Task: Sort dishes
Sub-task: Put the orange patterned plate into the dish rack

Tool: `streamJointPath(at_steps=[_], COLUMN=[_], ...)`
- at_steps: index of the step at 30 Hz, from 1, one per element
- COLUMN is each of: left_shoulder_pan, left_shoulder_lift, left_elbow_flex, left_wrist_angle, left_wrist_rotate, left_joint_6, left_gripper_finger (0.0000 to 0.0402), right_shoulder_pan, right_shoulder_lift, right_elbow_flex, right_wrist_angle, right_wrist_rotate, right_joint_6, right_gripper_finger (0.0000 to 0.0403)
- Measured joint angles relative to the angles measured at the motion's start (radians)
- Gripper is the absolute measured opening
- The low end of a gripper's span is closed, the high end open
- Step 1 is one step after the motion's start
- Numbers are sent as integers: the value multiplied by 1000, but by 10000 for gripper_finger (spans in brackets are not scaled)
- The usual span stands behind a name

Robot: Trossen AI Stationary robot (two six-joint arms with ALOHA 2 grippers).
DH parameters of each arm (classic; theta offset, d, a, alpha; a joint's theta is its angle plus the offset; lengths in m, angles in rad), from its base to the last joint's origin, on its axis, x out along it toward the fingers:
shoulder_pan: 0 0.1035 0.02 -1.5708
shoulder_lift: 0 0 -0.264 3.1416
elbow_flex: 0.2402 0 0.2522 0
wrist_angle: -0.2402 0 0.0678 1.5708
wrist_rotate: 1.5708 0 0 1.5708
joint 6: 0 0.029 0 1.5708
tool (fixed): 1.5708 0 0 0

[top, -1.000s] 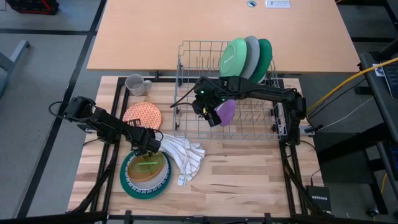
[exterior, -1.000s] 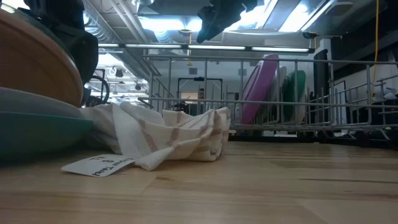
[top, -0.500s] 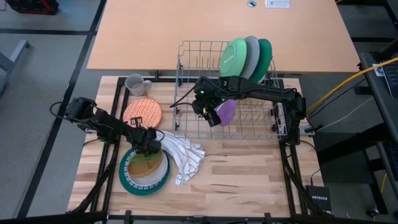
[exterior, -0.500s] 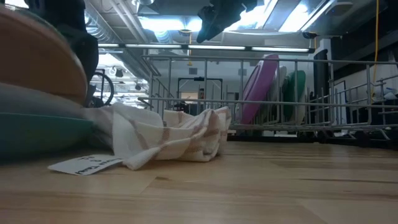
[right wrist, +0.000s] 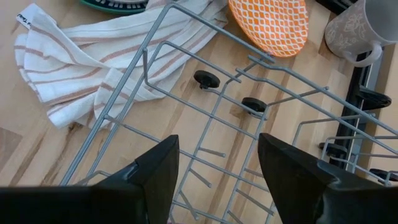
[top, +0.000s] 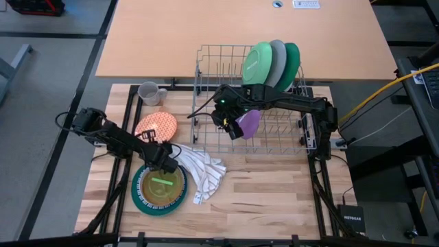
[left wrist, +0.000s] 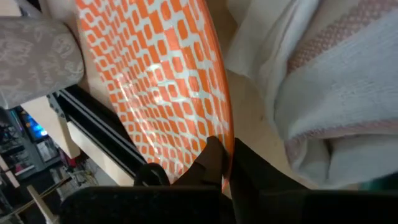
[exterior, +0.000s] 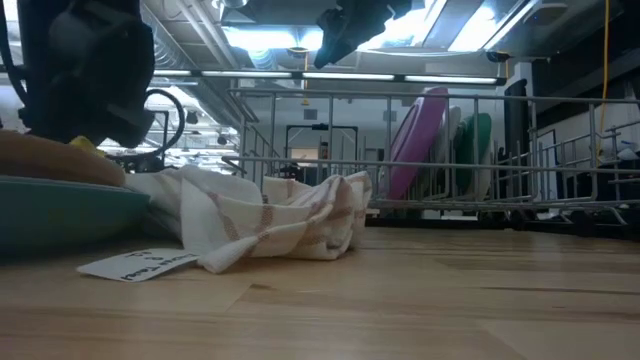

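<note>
My left gripper (top: pixel 163 152) is shut on the near rim of an orange patterned plate (top: pixel 155 125) at the table's left. Just nearer lies a teal plate (top: pixel 137 199) with a brown bowl (top: pixel 161 186) sitting flat in it. A grey mug (top: pixel 149 92) stands at the far left. Green, grey and teal plates (top: pixel 264 63) stand on edge in the wire rack (top: pixel 206 103), and a purple plate (top: pixel 252 123) leans there too. My right gripper (right wrist: pixel 217 180) hangs open above the rack's left part and holds nothing. My left gripper pinches the orange plate's rim (left wrist: pixel 219 134) between its two shut fingers, on the plate's near side beside the cloth. The fingers come from the near side, slanting toward the far edge. Whether the plate is clear of the table I cannot tell.
A white striped cloth (top: pixel 200 168) lies bunched between the teal plate and the rack, right beside my left gripper. The rack's wire wall (right wrist: pixel 155 68) stands below my right gripper. Bare wood lies at the table's near right (top: pixel 274 199).
The brown bowl, tilted with one edge raised a second ago, has dropped flat into the teal plate. My left gripper has left it, shifted slightly toward the far edge and closed on the orange plate's rim. The cloth's near edge has slid slightly left.
</note>
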Motion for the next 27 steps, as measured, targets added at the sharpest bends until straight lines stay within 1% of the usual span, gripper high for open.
streamJointPath(at_steps=[4,11,14,23,27], left_shoulder_pan=[-14,-38,-49,-92,-107], left_shoulder_lift=[0,-4,-11,-70,-96], left_elbow_flex=[35,109,142,212,222], left_wrist_angle=[-32,-77,-103,-119,-123], left_wrist_rotate=[-2,-7,-14,-18,-21], left_joint_6=[-46,-74,-91,-100,-111], left_gripper_finger=[1,1,1,1,1], right_shoulder_pan=[0,1,2,2,10], right_shoulder_lift=[2,3,13,92,133], right_elbow_flex=[0,0,0,0,0], right_wrist_angle=[10,81,120,185,247], right_wrist_rotate=[-7,-124,-151,-158,-151], right_joint_6=[0,0,0,-3,-42], right_gripper_finger=[223,223,223,223,223])
